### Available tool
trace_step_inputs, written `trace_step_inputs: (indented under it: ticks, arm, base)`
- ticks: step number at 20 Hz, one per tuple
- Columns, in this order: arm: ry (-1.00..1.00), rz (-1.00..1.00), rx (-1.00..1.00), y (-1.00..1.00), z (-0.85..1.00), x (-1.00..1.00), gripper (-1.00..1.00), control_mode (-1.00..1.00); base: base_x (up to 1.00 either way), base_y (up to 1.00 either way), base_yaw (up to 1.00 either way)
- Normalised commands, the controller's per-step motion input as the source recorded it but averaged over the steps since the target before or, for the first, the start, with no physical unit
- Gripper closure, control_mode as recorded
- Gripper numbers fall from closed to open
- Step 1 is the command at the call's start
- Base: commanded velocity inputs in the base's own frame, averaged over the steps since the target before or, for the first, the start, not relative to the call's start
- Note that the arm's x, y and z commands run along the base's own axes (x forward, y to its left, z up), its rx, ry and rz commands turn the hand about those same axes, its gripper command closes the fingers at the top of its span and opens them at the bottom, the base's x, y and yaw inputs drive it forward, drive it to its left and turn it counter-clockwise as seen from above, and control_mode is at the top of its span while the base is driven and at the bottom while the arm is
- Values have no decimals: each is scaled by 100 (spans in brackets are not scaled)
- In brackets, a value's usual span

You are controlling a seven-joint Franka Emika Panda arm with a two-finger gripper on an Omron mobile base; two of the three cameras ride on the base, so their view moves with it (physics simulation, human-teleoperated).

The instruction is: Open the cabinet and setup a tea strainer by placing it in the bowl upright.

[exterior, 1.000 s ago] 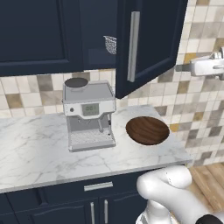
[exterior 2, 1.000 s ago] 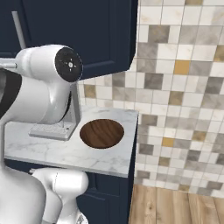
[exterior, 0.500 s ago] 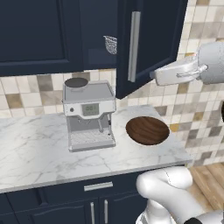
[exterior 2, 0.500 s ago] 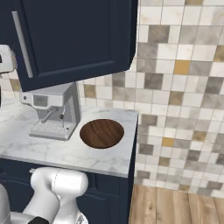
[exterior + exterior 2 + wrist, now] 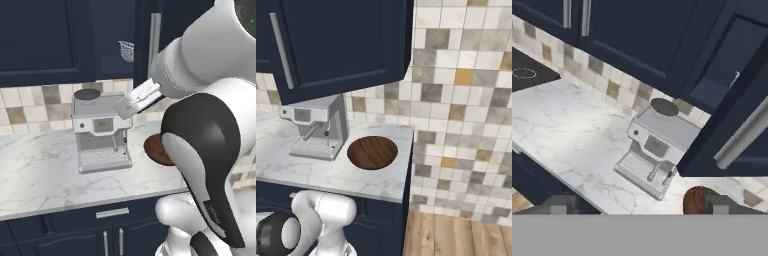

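the cabinet [image 5: 341, 40] door stands open at the top of the frame, the strainer [image 5: 127, 50] inside at upper centre. the bowl [image 5: 372, 152] sits on the desk [image 5: 316, 170] right of the coffee machine [image 5: 100, 130]. the tool [image 5: 131, 101] is mid-frame; i cannot tell whether its fingers are apart.

Both base views look forward and down from behind, left and right, sharing the silver box-shaped coffee machine [image 5: 101, 131] [image 5: 315, 131]. The hand view looks down on it [image 5: 659, 148] from above-right.
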Motion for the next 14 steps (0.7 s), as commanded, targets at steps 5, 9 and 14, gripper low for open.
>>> trace_step_inputs:
  ticks: [5,9,14]
  arm:
    - [20,-11,-65,65,-1,38,-100,-100]
    - [39,0,-56,22,-44,75,-100,-100]
    - [27,0,-27,-5,-72,40,-100,-100]
  base:
    - [0,0,0]
    - [0,0,0]
    - [0,0,0]
